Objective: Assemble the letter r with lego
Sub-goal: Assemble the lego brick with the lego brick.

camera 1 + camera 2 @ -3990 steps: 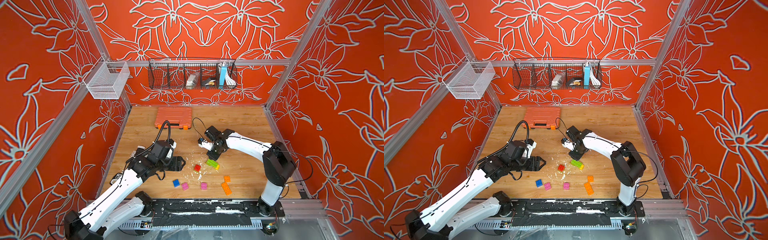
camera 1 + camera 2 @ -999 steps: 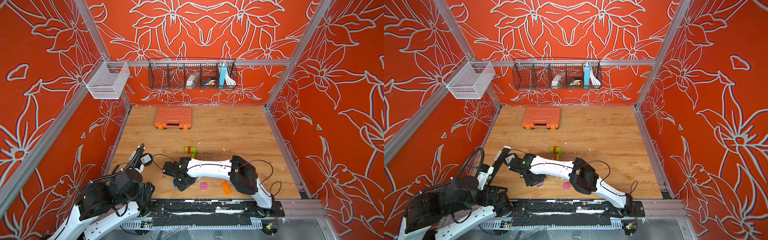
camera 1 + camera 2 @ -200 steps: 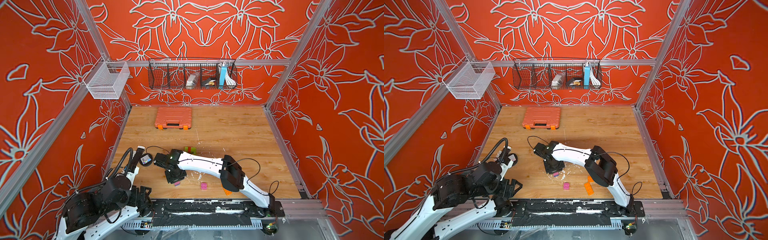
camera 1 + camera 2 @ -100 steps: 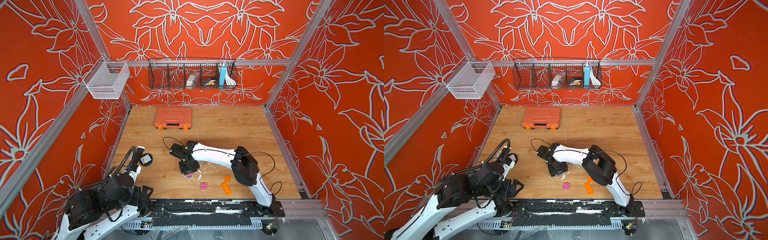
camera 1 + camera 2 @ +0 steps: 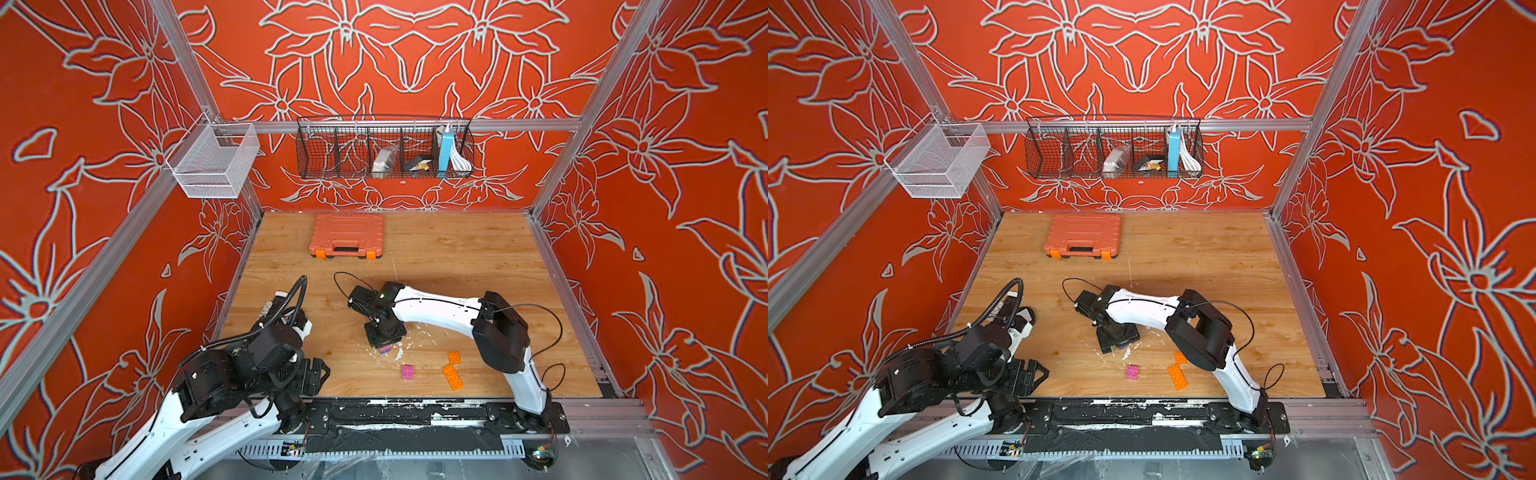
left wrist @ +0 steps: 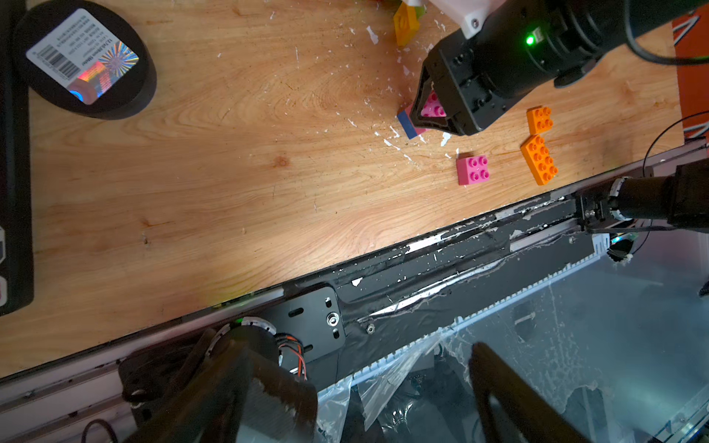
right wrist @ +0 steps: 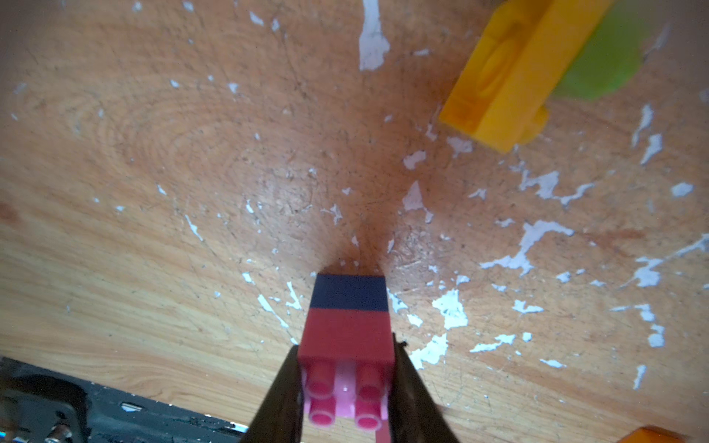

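Observation:
My right gripper [image 7: 347,383] is shut on a pink lego brick [image 7: 347,345] stacked on a blue brick [image 7: 348,292], whose base meets the wooden table. The same gripper [image 5: 384,332] [image 5: 1117,334] points down near the table's front middle. A yellow brick [image 7: 506,80] joined to a green one [image 7: 606,57] lies just behind it. A loose pink brick [image 5: 407,372] [image 6: 472,170], a long orange brick [image 5: 453,377] [image 6: 539,159] and a small orange brick [image 5: 454,358] [image 6: 539,119] lie to its front right. My left gripper [image 5: 316,374] [image 6: 383,402] is open and empty at the front left edge.
A salmon-orange toolbox [image 5: 347,236] [image 5: 1084,235] sits at the back left of the table [image 5: 457,257]. A black round puck with a label [image 6: 84,57] lies at the left near my left arm. White flecks cover the wood around the bricks. A black rail [image 6: 441,264] runs along the front edge.
My right gripper has carried the pink-on-blue stack to the right, toward the other loose bricks. My left arm has shifted slightly at the front left.

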`<act>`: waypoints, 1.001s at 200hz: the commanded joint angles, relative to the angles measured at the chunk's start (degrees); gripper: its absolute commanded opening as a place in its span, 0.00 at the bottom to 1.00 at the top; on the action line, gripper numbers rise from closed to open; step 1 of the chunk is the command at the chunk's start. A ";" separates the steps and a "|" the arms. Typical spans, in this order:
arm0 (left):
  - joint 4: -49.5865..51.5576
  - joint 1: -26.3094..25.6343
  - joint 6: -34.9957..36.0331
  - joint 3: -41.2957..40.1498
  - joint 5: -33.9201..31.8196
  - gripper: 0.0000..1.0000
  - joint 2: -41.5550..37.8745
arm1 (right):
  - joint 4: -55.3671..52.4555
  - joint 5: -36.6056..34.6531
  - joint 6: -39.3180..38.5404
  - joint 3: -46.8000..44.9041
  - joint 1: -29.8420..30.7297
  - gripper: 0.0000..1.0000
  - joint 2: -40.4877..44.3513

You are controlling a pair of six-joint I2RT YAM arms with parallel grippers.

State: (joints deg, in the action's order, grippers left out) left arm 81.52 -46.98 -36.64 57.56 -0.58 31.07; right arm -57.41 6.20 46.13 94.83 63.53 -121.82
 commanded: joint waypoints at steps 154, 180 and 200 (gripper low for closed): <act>-2.90 -0.31 1.85 -3.43 0.23 0.90 -0.35 | -8.58 -11.13 -5.75 -4.48 -1.95 0.72 8.72; -3.33 -0.31 2.09 -2.92 0.15 0.90 0.54 | -7.35 -11.39 -5.81 -11.57 -3.08 0.71 17.37; -4.08 -0.30 2.13 -2.70 0.40 0.90 1.60 | -6.91 -10.58 -5.96 -17.80 -3.43 0.70 23.70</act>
State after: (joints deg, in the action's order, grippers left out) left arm 78.67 -46.98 -35.55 53.67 -0.12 31.24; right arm -62.63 -3.11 40.84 82.72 60.82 -104.05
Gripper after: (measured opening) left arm 0.897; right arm 0.701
